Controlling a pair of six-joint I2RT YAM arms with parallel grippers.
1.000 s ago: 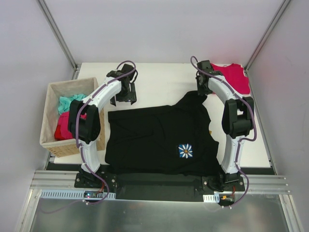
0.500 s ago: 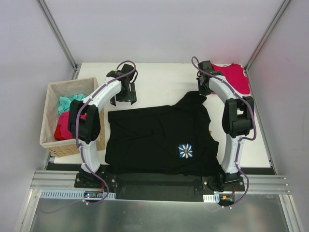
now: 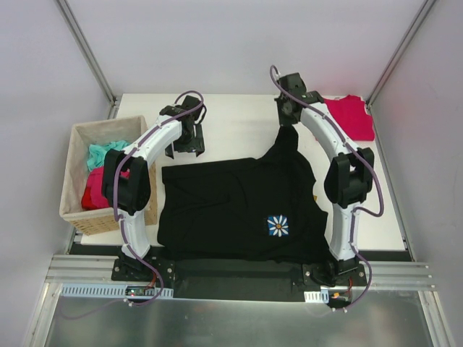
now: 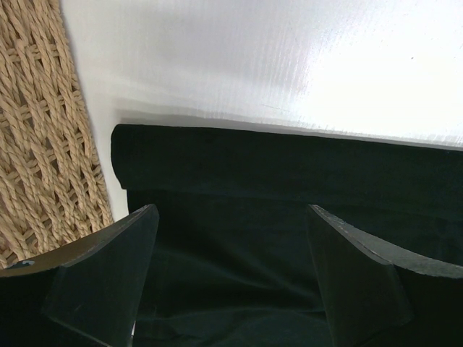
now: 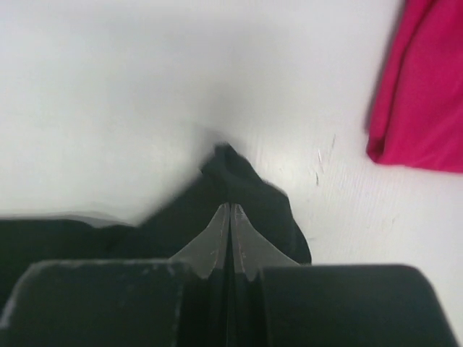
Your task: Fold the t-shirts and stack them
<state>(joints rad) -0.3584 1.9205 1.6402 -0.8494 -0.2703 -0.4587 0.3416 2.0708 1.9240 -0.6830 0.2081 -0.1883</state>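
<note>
The large black t-shirt [image 3: 239,202] with a pale flower emblem [image 3: 278,225] lies spread across the table. Its far right corner is drawn up into a peak [image 3: 289,137] and my right gripper [image 3: 290,124] is shut on that cloth [image 5: 239,188], lifted off the table. My left gripper [image 3: 187,147] hangs open over the shirt's far left edge [image 4: 289,155], its fingers [image 4: 108,267] well above the cloth. A folded crimson-red t-shirt [image 3: 351,117] lies at the far right corner and shows in the right wrist view as a red t-shirt [image 5: 423,101].
A woven tan basket [image 3: 76,184] with teal and red clothes stands at the table's left edge; its wall [image 4: 40,130] is close beside my left gripper. White table [image 3: 239,119] lies between the two grippers at the back.
My right gripper closed on the black shirt's far right corner and then moved up and toward the back left, pulling the cloth into a peak. The left arm has not moved.
</note>
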